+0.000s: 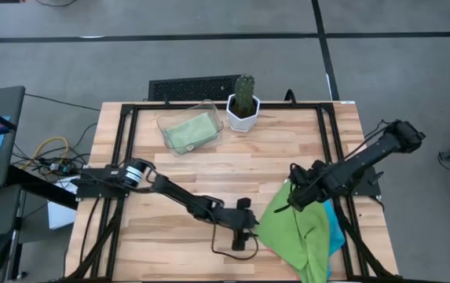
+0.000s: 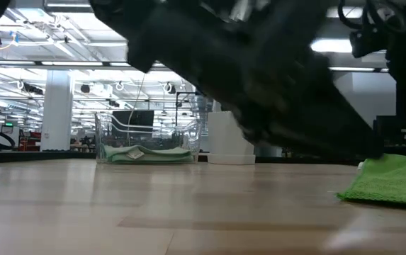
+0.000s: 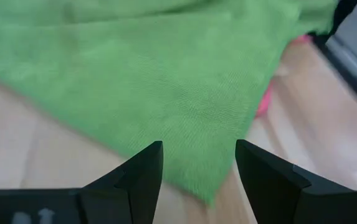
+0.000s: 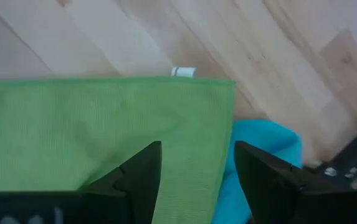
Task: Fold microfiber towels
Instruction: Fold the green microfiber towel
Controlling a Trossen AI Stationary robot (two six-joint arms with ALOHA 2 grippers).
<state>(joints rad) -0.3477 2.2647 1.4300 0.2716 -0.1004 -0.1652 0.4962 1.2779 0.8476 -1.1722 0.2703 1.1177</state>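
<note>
A bright green towel [image 1: 291,232] lies spread and rumpled at the near right corner of the wooden surface [image 1: 209,169], well apart from the cactus pot [image 1: 243,112] at the far edge. A blue towel [image 1: 335,228] sits under it, showing on the side away from the pot's half of the surface; a bit of pink towel [image 3: 264,102] shows under the green one in the left wrist view. A white tag [image 4: 183,71] sticks out at one green corner.

The left end effector [image 1: 248,233] sits low at the green towel's edge nearest the surface's middle, fingers [image 3: 142,177] about half open w/ nothing between them, tips over the cloth's corner. The right end effector [image 1: 294,196] is over the green towel's far edge, on the pot side, fingers [image 4: 138,174] also about half open & empty, above the straight hem where green meets blue.

A clear tray [image 1: 189,130] just beside the pot, on its left as seen from above, holds a folded pale green towel [image 1: 188,131]. A black keyboard-like slab [image 1: 193,86] lies behind the tray, off the surface's far edge.
</note>
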